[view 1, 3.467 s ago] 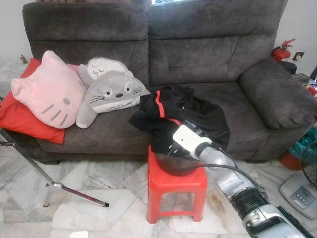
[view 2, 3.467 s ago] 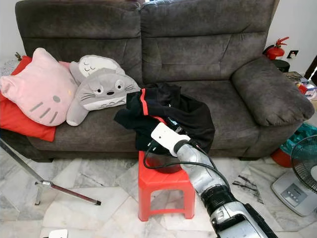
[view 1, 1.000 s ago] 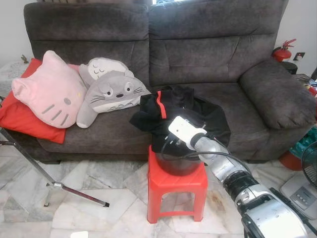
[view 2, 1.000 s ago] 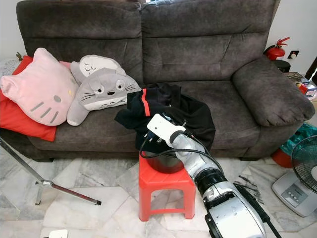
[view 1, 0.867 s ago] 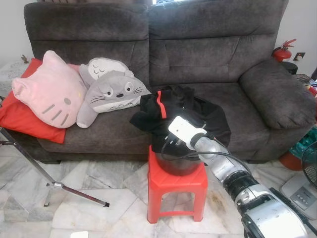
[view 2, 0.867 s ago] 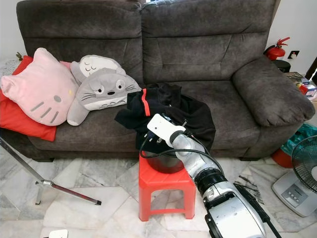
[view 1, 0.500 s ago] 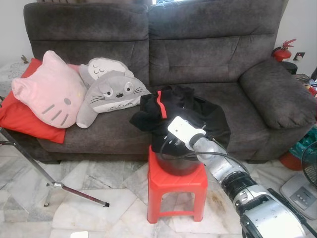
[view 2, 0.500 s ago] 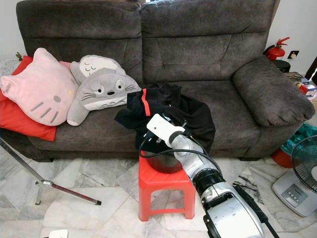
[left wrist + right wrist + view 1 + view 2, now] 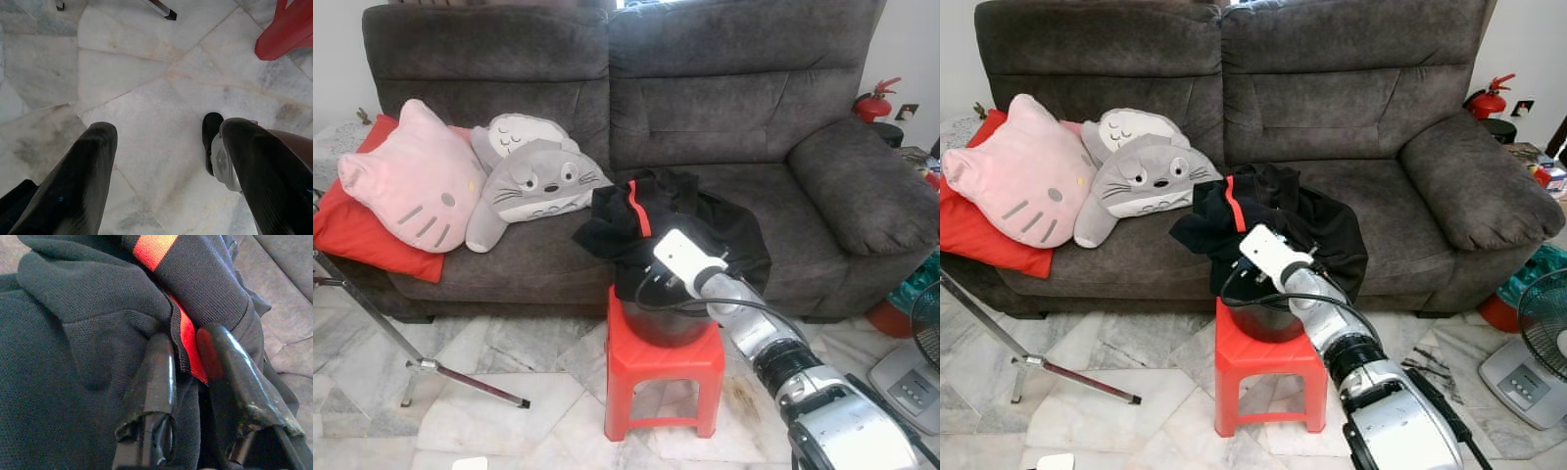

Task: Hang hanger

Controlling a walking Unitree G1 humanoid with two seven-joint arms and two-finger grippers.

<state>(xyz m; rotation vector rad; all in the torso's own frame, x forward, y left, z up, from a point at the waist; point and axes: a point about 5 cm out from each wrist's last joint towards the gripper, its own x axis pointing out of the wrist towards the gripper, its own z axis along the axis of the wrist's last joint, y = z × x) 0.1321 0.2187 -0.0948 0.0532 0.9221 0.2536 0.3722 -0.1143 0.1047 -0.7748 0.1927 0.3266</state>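
Right wrist view puts you at the grasp step: the right end effector (image 9: 183, 360) has its 2 fingers (image 9: 156, 367) pressed into the black shirt (image 9: 73, 357), with a fold carrying the red stripe (image 9: 188, 340) sitting in the narrow gap between them. The fingers look close together on that fold, but I judge the pinch is not yet firm enough to call a hold.

No hanger can be made out; if one is inside the shirt, the cloth hides it. In the left eye view the shirt (image 9: 705, 220) lies heaped on the front edge of the sofa (image 9: 734, 98) and spills over a dark pot (image 9: 661, 323) standing on the red stool (image 9: 661, 367).

Your next move, as I judge it, is to close fully on the fold near the collar, lift slowly, and check that the whole garment comes up without dragging the pot. Then you need a rail to hang it on; the metal stand (image 9: 421, 364) to the robot's left may belong to one, though I cannot tell.

Your right arm (image 9: 773, 357) reaches forward and up from the lower right, wrist angled down onto the heap. The left end effector (image 9: 161, 161) hangs idle over the marble floor (image 9: 146, 98), fingers wide apart, holding nothing.
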